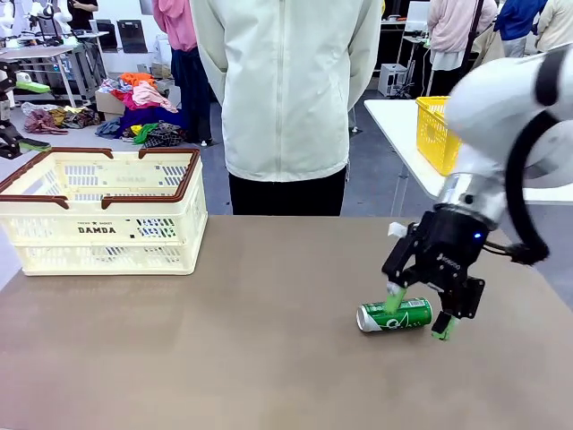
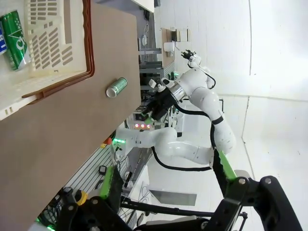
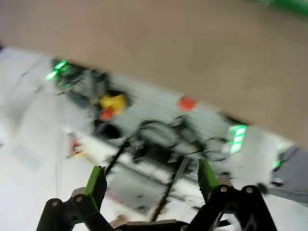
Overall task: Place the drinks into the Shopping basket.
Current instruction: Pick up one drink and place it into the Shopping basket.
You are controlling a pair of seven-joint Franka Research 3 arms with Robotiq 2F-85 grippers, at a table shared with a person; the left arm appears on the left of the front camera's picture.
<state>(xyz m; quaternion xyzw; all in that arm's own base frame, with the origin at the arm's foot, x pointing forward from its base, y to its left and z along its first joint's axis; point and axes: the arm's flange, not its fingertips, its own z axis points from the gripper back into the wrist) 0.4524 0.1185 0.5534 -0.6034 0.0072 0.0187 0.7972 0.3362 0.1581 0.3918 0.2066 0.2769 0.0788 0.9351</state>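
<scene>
A green drink can [image 1: 394,315] lies on its side on the brown table, right of the middle; it appears as a small can [image 2: 116,87] in the left wrist view and as a green sliver [image 3: 284,4] in the blurred right wrist view. My right gripper [image 1: 418,315] is open, tilted well above the table, off to the side of the can. The cream Shopping basket [image 1: 107,210] stands at the far left. Inside the basket [image 2: 57,53] lie a green can [image 2: 14,33] and a blue can [image 2: 1,41]. My left gripper [image 2: 168,175] is open and holds nothing.
A person in a pale jacket [image 1: 286,90] stands at the table's far edge. A yellow basket [image 1: 439,134] sits on a white table at the back right. Bare tabletop [image 1: 224,340] stretches between the basket and the can.
</scene>
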